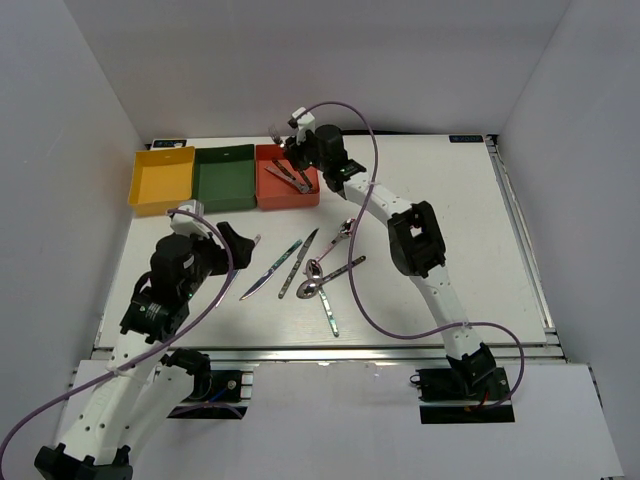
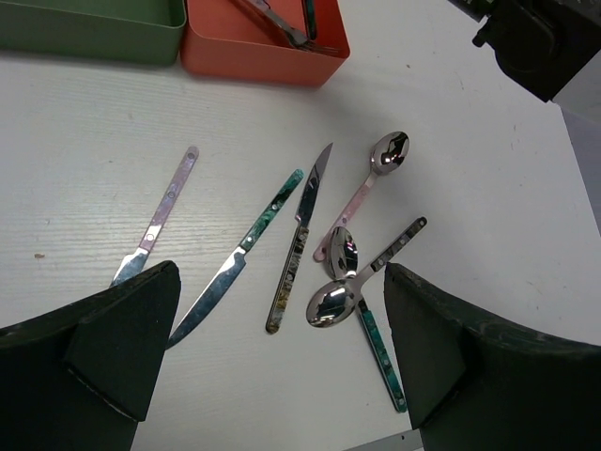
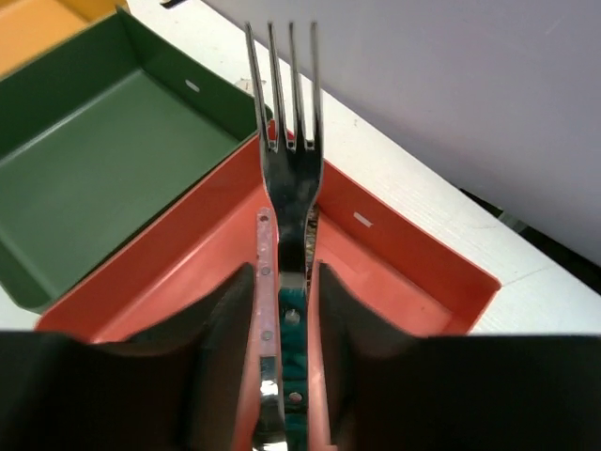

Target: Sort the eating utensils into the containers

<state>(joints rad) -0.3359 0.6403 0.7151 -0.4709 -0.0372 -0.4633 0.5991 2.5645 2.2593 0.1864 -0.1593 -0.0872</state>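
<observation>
My right gripper (image 1: 293, 150) (image 3: 285, 272) is opening around a green-handled fork (image 3: 286, 141) above the red-orange bin (image 1: 270, 195) (image 3: 413, 272); the tines point past its far corner. A pink-handled utensil (image 3: 266, 282) lies in that bin below. The dark green bin (image 1: 224, 178) (image 3: 113, 160) and the yellow bin (image 1: 160, 180) stand to its left. Several knives and spoons lie mid-table (image 1: 300, 262): a pink-handled knife (image 2: 161, 214), a green-handled knife (image 2: 239, 258), a patterned knife (image 2: 299, 240) and three spoons (image 2: 371, 178). My left gripper (image 1: 235, 243) (image 2: 280, 272) is open and empty above them.
White walls close in the table at the back and both sides. The right arm (image 1: 415, 240) reaches across just right of the loose utensils. A metal rail (image 1: 330, 350) runs along the table's near edge.
</observation>
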